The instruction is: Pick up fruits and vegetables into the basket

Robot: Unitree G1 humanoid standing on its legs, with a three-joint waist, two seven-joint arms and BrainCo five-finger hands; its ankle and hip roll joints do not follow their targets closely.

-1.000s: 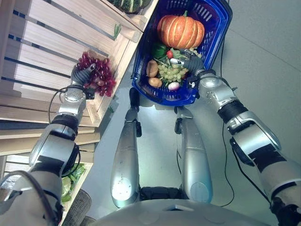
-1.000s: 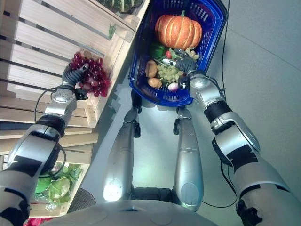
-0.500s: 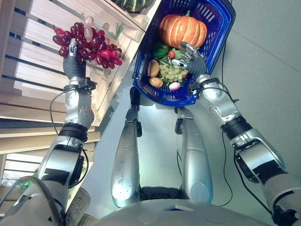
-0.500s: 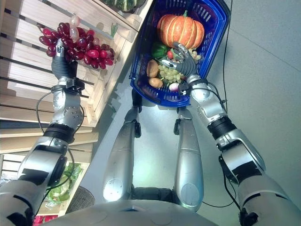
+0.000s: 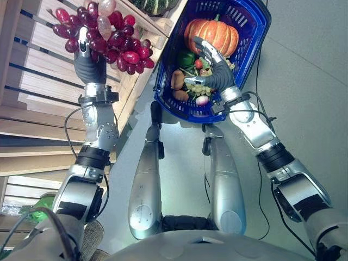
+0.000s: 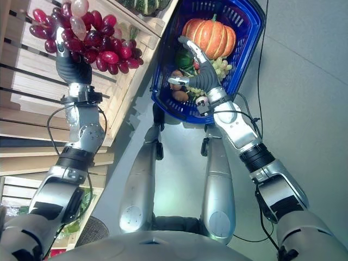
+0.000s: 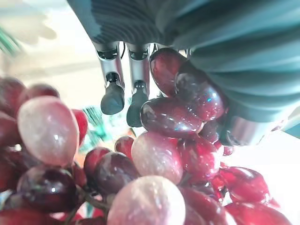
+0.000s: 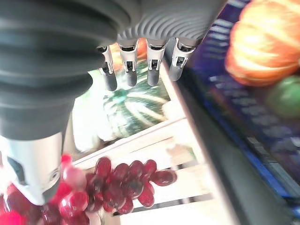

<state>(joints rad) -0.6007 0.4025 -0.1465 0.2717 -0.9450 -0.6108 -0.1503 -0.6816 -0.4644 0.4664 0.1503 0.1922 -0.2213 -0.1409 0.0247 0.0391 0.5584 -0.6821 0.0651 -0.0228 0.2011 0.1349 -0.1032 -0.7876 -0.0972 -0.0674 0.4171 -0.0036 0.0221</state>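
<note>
Beside the blue basket [image 5: 255, 32], the left hand [image 5: 87, 60] clutches red grapes [image 5: 109, 41] aloft for loading, while the right hand [image 5: 209, 68], seemingly unclenched and empty, hovers over the basket's produce.

1. No legible text, label, number or sign on any surface in view.
2. Nothing readable on items near either hand.
</note>
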